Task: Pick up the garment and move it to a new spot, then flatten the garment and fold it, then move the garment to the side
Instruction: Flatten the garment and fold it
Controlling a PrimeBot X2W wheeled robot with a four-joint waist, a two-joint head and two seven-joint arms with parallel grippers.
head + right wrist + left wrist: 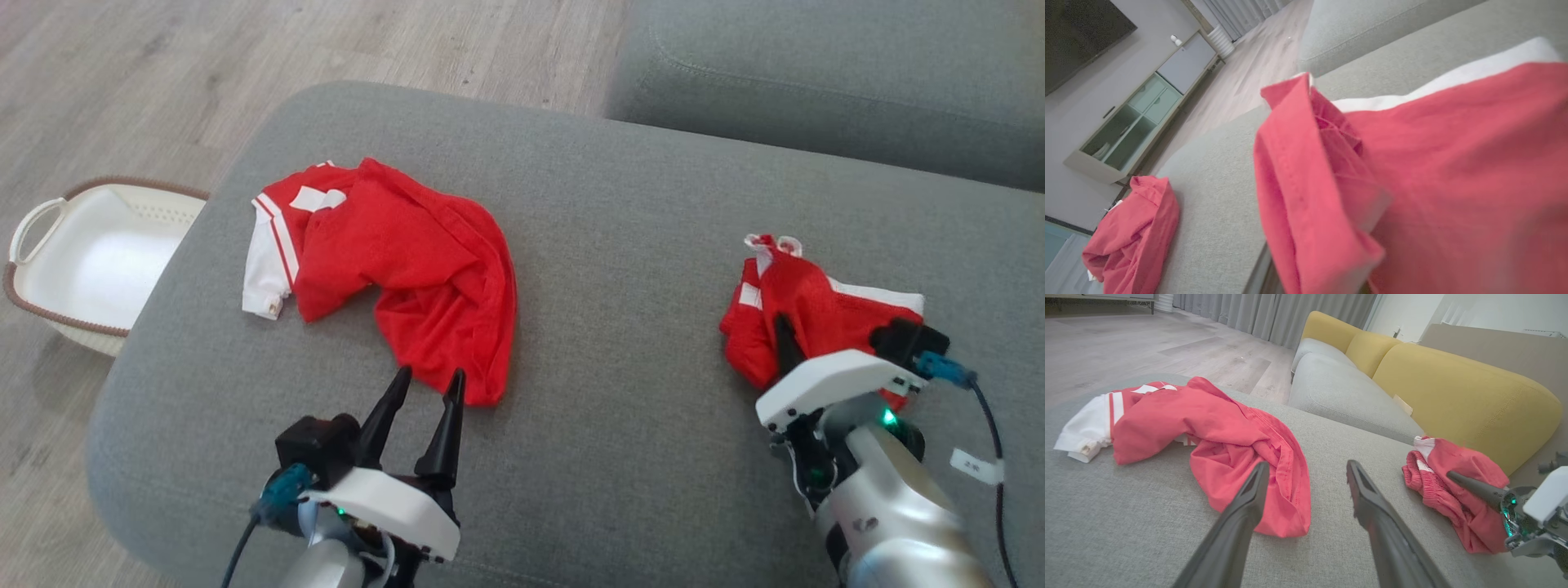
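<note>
The red sports jersey with white short sleeves edged in red stripes (408,261) lay crumpled on the left half of a broad grey upholstered cushion (620,245). One white sleeve pointed toward the cushion's left edge, and its bunched red hem faced the robot. On the floor beyond that edge sat a white plastic basket with a brown woven rim (98,261).

The left gripper (430,374) hovered just beside the near fold of the hem. Its two dark fingers were spread wide, with nothing between them, and their tips were close to the cloth but not on it.

Well apart, on the right half of the cushion, the right gripper (782,327) was buried in a smaller red garment with a white trim band (816,306). Its fingers were together. In the right wrist view, red fabric stood up right against the lens and hid the tips, so it probably had that cloth pinched, though the bite itself could not be seen.

The step in hand appeared to be the right gripper's, working the cloth of the smaller garment. The jersey had not been flattened or folded yet.

The next move likely called for the right gripper to lay its cloth down and let go. Any later lift of the jersey would need to be high enough for the whole crumple to come free. The right gripper would probably have to let go of the smaller piece before it could help spread the jersey flat.
</note>
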